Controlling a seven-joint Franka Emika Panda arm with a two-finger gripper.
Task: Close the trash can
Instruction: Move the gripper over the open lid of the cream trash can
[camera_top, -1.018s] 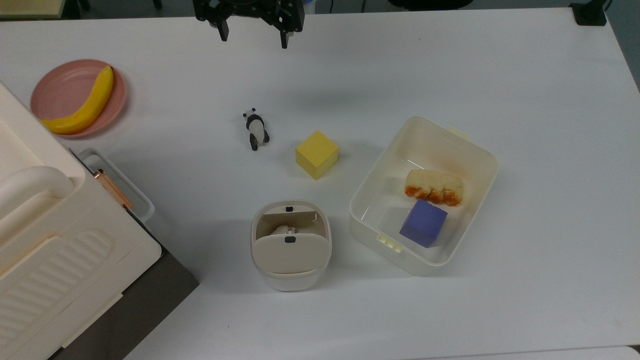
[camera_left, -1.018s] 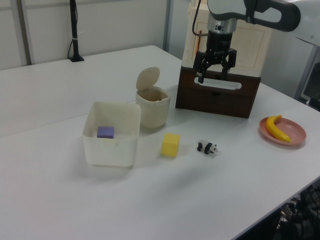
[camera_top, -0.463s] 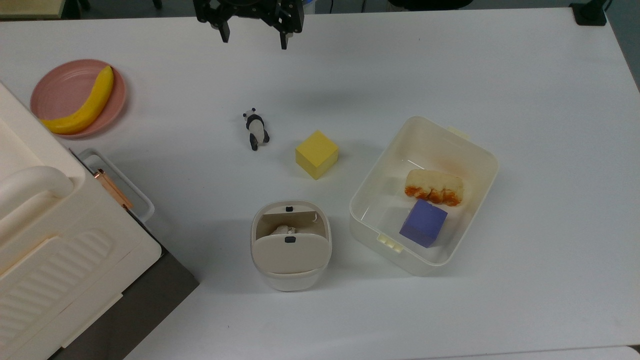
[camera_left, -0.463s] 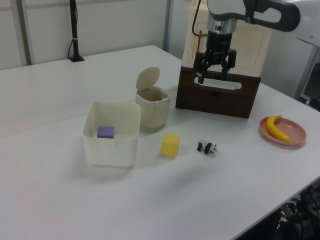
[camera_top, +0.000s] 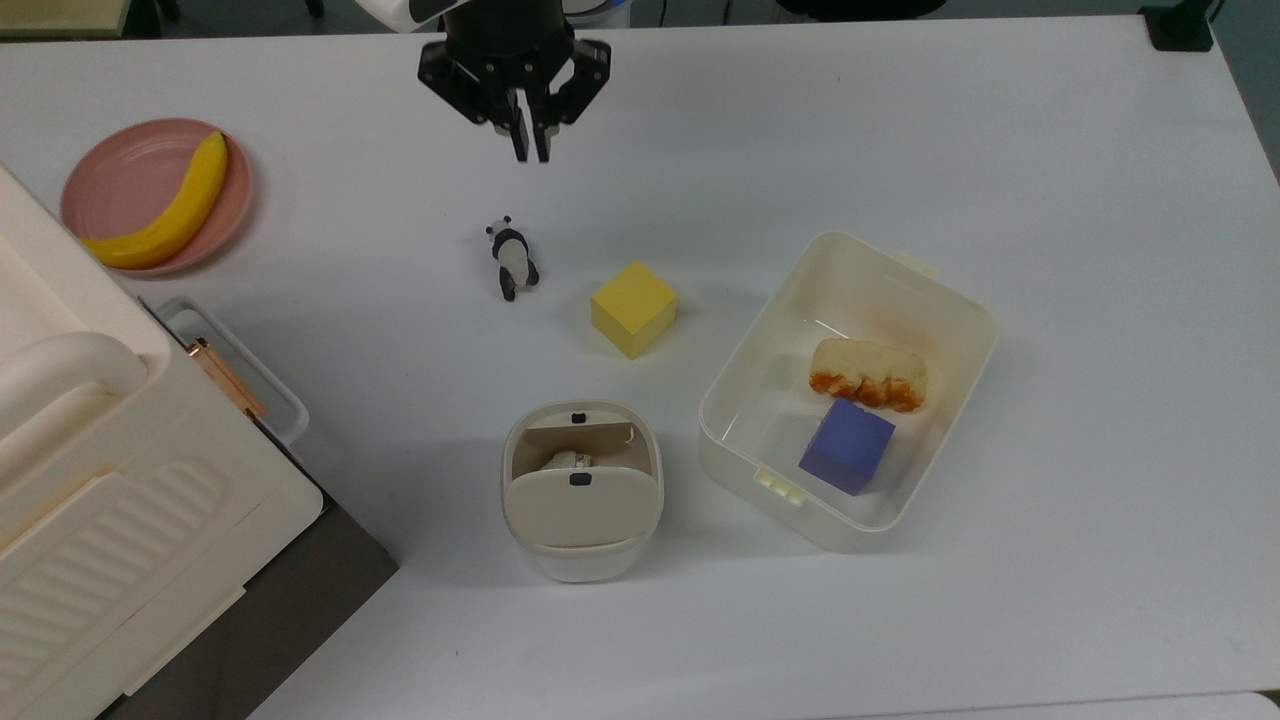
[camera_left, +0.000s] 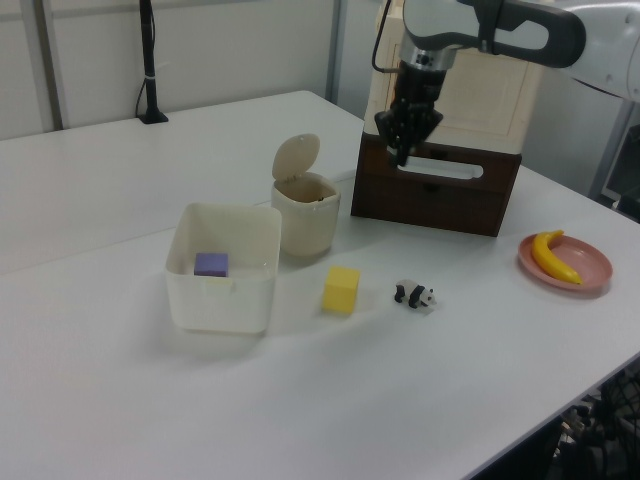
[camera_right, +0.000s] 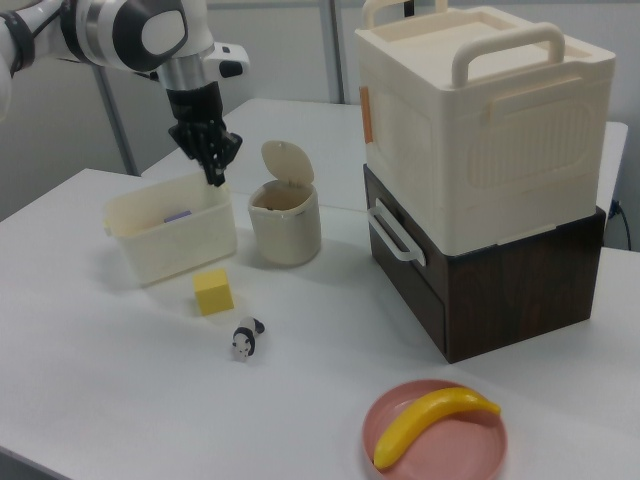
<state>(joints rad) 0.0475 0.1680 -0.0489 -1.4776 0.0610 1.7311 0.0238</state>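
The trash can (camera_top: 580, 490) stands just beside the tub (camera_top: 760, 400), lid (camera_left: 297, 157) raised. It looks light, stiff plastic (likely tippy), so pushing the lid's top edge suits. The gripper (camera_top: 530, 152), clenched empty, hovers well apart.

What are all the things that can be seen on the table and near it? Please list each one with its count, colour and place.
small cream plastic trash can: 1, cream with beige lid raised, near the top view's bottom centre
translucent white rectangular tub: 1, to the top view's right of the can
purple cube: 1, inside the tub
orange-and-cream food piece: 1, inside the tub
yellow cube: 1, on the table between can and panda
panda figurine: 1, black and white, centre
pink plate: 1, the top view's upper left
yellow banana: 1, on the plate
cream ribbed box with handle: 1, atop a dark brown cabinet
gripper: 1, black, shut, above the panda
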